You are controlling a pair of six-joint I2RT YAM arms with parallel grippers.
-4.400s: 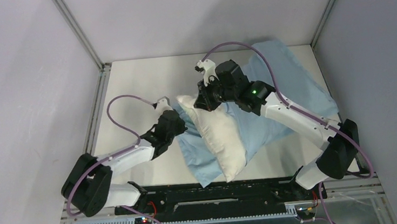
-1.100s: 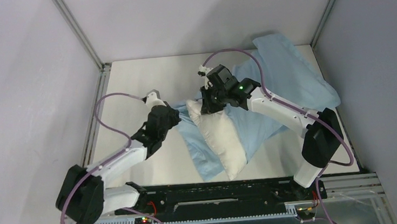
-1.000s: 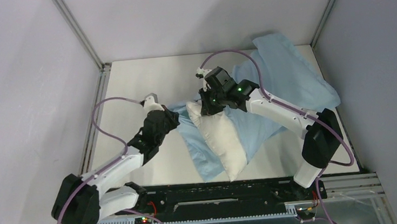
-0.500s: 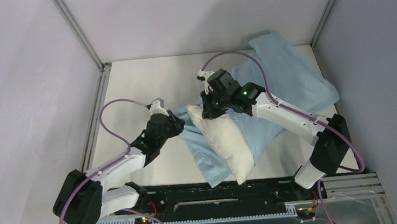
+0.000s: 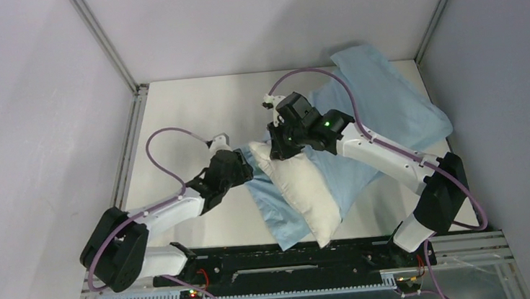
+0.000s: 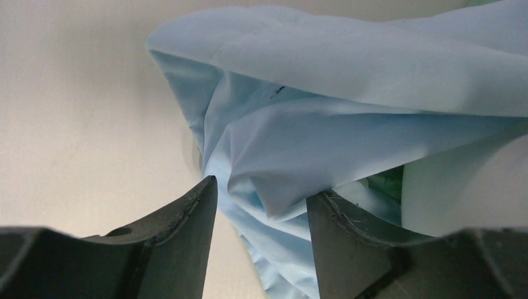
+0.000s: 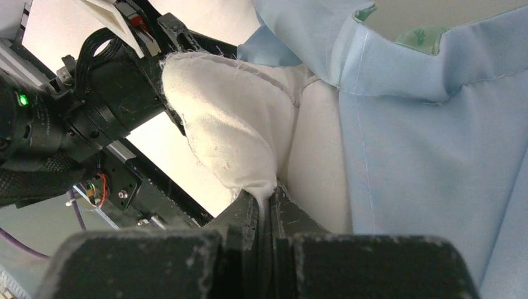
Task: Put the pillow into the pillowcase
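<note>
The white pillow point(image 5: 300, 190) lies slantwise on the light blue pillowcase point(image 5: 381, 107), its near end close to the table's front edge. My right gripper point(image 5: 275, 146) is shut on the pillow's far corner; in the right wrist view the white fabric point(image 7: 230, 124) is pinched between the closed jaws point(image 7: 268, 198), with the pillowcase hem point(image 7: 405, 87) beside it. My left gripper point(image 5: 246, 167) is at the pillowcase's left edge. In the left wrist view it point(image 6: 261, 202) is open, with a bunched fold of blue cloth point(image 6: 292, 162) between its fingers point(image 6: 187, 230). Sea-green lining point(image 6: 387, 182) shows inside.
The pillowcase's far end lies spread out at the back right. A black rail point(image 5: 293, 257) runs along the near edge. Grey walls close in the left, back and right. Bare table point(image 5: 194, 112) lies at the back left.
My left gripper has swung right and nearer, up to the pillowcase's left edge. My right gripper has pulled the pillow toward the near edge over the last second, then stayed put.
</note>
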